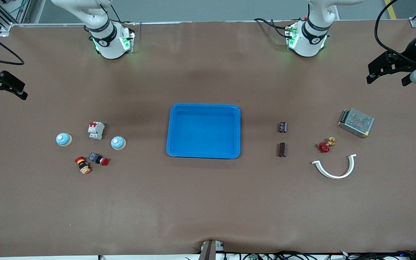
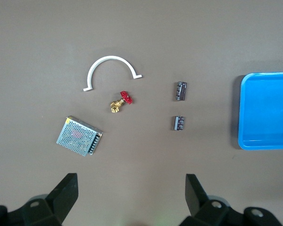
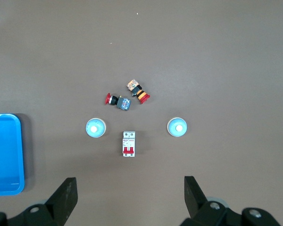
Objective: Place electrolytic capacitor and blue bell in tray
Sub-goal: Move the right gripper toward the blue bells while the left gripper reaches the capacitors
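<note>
Tray [image 1: 203, 108]: mid-table, nothing in it yet.
Capacitors [image 1: 282, 149]: two small, stiff, light cylinders lying toward the left arm's end; they may roll, so pinch across the body.
Blue bells [image 1: 118, 143]: two smooth domes toward the right arm's end; grip low.
Left gripper [image 2: 129, 193]: jaws spread, holding nothing, over its table end.
Right gripper [image 3: 129, 194]: likewise spread and unladen.

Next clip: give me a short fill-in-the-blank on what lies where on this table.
1. The blue tray holds ____ objects.
2. ____ blue bells lie toward the right arm's end of the table.
3. The white circuit breaker lies between the two ____.
4. Both the left gripper and the right gripper have their jaws ____.

Missing words: no; two; bells; open
</note>
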You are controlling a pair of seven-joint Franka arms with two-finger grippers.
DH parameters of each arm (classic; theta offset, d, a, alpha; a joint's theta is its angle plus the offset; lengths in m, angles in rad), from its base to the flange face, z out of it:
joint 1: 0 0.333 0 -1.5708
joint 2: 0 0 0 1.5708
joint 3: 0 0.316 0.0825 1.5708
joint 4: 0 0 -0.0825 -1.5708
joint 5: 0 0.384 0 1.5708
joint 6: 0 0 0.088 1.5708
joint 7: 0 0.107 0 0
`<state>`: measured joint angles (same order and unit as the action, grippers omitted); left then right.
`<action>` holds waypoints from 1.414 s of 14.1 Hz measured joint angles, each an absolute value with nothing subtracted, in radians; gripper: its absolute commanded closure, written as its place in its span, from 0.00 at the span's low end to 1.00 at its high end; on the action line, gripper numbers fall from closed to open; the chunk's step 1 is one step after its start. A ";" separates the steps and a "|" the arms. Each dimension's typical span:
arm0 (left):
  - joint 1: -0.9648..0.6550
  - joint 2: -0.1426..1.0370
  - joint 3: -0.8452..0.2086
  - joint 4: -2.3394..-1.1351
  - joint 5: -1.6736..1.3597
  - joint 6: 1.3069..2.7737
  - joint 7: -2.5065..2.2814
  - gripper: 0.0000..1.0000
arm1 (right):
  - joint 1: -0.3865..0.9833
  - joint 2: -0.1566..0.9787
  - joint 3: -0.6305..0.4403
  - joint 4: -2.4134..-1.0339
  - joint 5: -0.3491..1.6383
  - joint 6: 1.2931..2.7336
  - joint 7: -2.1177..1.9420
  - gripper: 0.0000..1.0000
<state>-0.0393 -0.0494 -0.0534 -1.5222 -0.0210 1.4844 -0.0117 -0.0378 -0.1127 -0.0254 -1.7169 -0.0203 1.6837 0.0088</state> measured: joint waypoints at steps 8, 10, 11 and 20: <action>-0.046 -0.049 -0.056 -1.529 -0.022 1.478 -0.027 0.00 | -0.038 -0.113 -0.024 -1.717 -0.020 1.683 0.009 0.00; -0.045 -0.044 -0.056 -1.544 -0.041 1.481 -0.043 0.00 | -0.038 -0.113 -0.024 -1.715 -0.020 1.683 0.009 0.00; -0.045 -0.038 -0.056 -1.555 -0.049 1.489 -0.046 0.00 | -0.037 -0.112 -0.024 -1.712 -0.020 1.683 0.009 0.00; -0.047 -0.005 -0.107 -1.785 -0.056 1.754 -0.069 0.00 | -0.015 -0.052 -0.017 -1.709 -0.010 1.701 0.009 0.00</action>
<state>-0.0468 -0.0048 -0.1075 -1.7852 -0.0561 1.7542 -0.0690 -0.0151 -0.0520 -0.0174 -1.7093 -0.0096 1.7009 0.0087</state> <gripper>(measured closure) 0.000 0.000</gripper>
